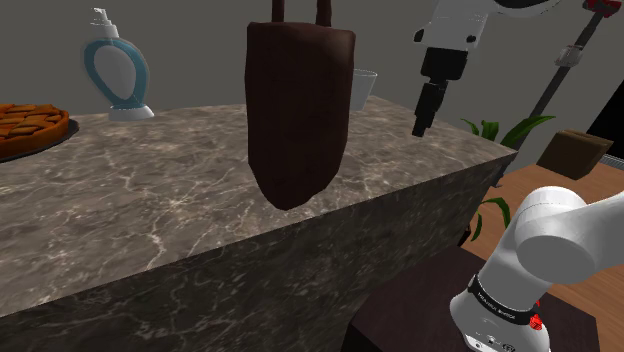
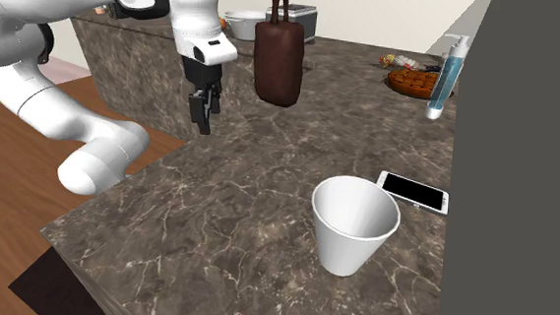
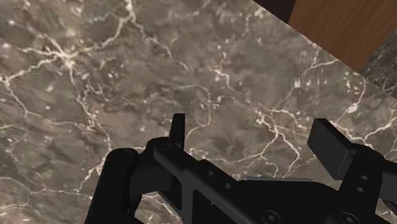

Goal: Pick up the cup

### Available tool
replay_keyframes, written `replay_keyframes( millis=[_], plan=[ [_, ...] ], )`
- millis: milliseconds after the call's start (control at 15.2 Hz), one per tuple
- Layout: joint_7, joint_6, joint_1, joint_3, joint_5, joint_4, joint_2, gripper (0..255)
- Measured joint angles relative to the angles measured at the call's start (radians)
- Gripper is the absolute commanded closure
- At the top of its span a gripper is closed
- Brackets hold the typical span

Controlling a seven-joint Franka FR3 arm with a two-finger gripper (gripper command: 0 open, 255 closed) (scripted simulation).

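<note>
marble counter point(image 2: 216, 207) bears a white cup point(image 2: 355, 225), which a brown bag point(image 1: 298, 110) half hides in the shoulder view, hand point(image 3: 254, 135) spread.

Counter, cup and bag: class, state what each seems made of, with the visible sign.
Counter: stone, likely polished marble, going by pale veins on grey-brown and a soft sheen. Cup: plain white and matte; paper or plastic, unclear. Bag: dark brown, dull, soft rounded shape; perhaps leather or cloth.

marble ctr point(image 2: 216, 207), cup point(image 2: 354, 225), phone point(image 2: 413, 192), bag point(image 2: 278, 63), pie point(image 2: 413, 83)
</note>
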Motion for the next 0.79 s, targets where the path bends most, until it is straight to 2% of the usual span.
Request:
replay_keyframes(
  millis=[198, 792],
  plan=[
    [-0.023, 0.015, -0.005, -0.012, -0.021, 0.017, 0.028, 0],
    [-0.164, 0.119, -0.034, -0.077, -0.143, 0.215, 0.295, 0]
  ],
)
